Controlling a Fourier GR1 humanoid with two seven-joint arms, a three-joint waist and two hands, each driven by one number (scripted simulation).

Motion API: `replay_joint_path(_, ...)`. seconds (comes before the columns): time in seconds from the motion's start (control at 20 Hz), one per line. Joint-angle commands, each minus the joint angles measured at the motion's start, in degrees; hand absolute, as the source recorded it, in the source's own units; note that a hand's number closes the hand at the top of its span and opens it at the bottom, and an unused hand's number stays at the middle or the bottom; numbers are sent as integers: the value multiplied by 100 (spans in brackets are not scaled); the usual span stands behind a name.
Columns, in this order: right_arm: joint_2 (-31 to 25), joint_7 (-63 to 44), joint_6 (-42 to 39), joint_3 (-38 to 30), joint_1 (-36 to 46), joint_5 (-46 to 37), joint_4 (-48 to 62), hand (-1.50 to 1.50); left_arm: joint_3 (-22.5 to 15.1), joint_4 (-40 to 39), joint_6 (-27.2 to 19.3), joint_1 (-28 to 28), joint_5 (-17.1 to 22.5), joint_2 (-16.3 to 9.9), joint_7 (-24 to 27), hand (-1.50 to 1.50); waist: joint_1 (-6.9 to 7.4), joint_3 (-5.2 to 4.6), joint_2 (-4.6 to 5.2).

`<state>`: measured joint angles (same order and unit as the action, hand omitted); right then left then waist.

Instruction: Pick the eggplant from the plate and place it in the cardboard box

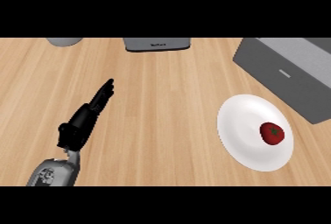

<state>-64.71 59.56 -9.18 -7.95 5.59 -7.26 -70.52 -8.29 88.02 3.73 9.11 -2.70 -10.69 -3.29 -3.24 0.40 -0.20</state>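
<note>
A small red fruit (pixel 272 133), tomato-like rather than an eggplant, lies on the white plate (pixel 242 131) beside the grey box (pixel 287 72), probably light, smooth and slippery, best cupped around its middle, while the left hand (pixel 84 120) rests open, well apart.

Left robot hand (pixel 82 120) at lower left, fingers straight and extended forward, grey forearm behind it

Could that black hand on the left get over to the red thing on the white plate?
Probably, though it's a stretch. The left hand rests open, far across bare wooden counter from the plate. Nothing blocks the way to the red vegetable; only distance does.
</note>
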Motion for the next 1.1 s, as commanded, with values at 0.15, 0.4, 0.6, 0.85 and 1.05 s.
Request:
replay_joint_path(0.15, -649, 1560, -1049, -615, 119, 672, 1881, 150, -164, 176, 203, 75, 31, 29, -59, 0, 418, -15, 62)
replay_joint_path(0.4, -759, 1264, -1075, -390, 685, 688, 2415, 150, -49, -83, 258, 567, 44, 50, -98, 0, 559, -16, 104)
replay_joint_path(0.6, -1005, 841, -1423, -164, 1230, 733, 2529, 150, -179, 5, 328, 398, -4, 64, -63, 0, 643, -23, 102)
replay_joint_path(0.85, -732, 591, -1414, 248, 1780, 620, 2750, 150, -315, -146, 126, 660, -187, 328, -224, 0, 684, -21, 123)
replay_joint_path(1.05, -642, 90, -1495, 415, 2584, 584, 3093, 150, -173, -398, 347, 646, -75, 191, 68, 0, 730, -29, 140)
